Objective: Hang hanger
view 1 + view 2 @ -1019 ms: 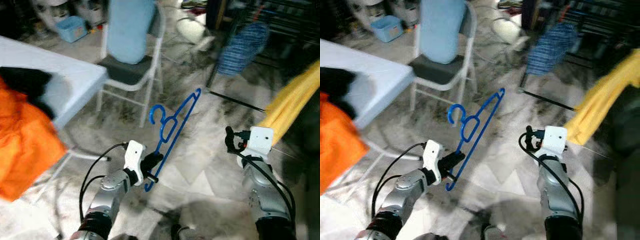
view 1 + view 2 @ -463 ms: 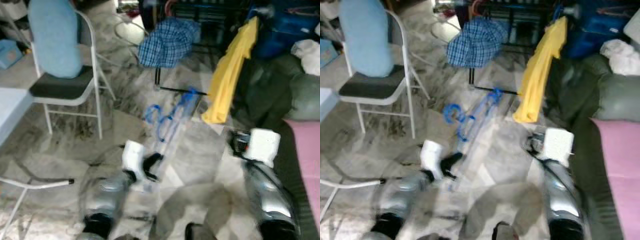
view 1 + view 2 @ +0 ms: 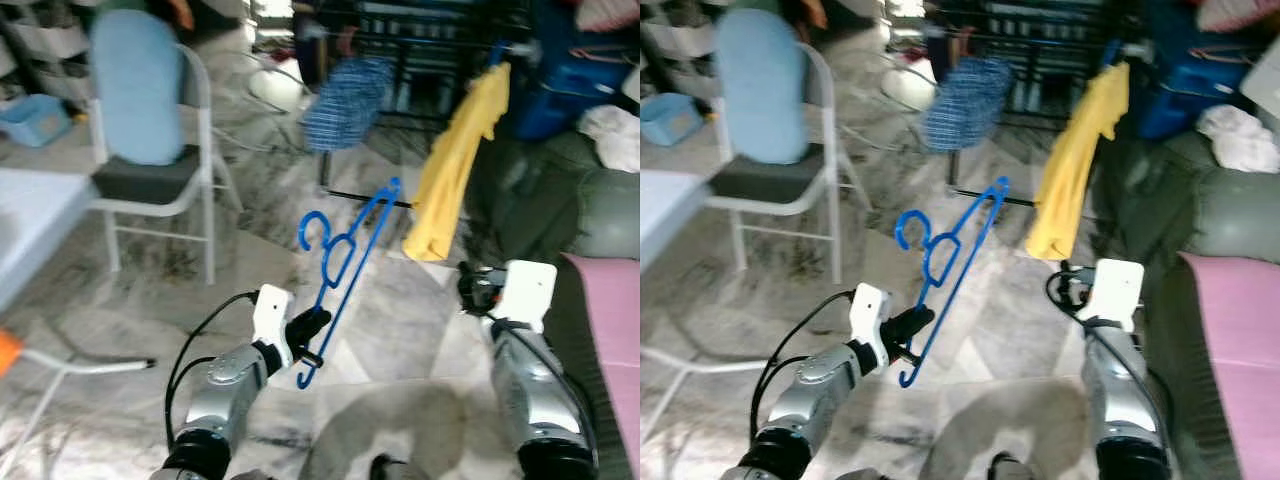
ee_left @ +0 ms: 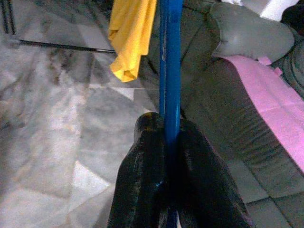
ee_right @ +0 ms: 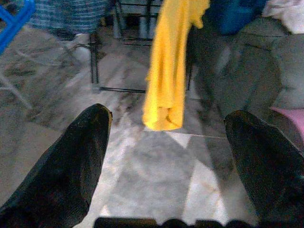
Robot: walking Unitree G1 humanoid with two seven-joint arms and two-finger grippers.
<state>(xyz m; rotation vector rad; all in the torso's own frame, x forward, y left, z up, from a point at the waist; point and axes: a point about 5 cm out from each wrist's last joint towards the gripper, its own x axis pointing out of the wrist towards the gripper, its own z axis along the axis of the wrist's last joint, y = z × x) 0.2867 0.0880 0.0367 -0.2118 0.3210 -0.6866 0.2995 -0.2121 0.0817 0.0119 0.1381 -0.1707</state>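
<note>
A blue plastic hanger stands slanted above the floor, hook up and to the left. My left gripper is shut on its lower bar; in the left wrist view the black fingers pinch the blue bar. My right gripper is held up at the right, open and holding nothing, its fingers spread wide in the right wrist view. A dark drying rack stands at the back with a yellow garment and a blue plaid cloth on it.
A white folding chair with a light blue backrest stands at the left, beside a white table edge. A green sofa with a pink cover lies along the right. Marble floor stretches between me and the rack.
The whole view has swung from the table and chair toward the rack and sofa, so the camera turned right. My left gripper has kept hold of the hanger throughout.
</note>
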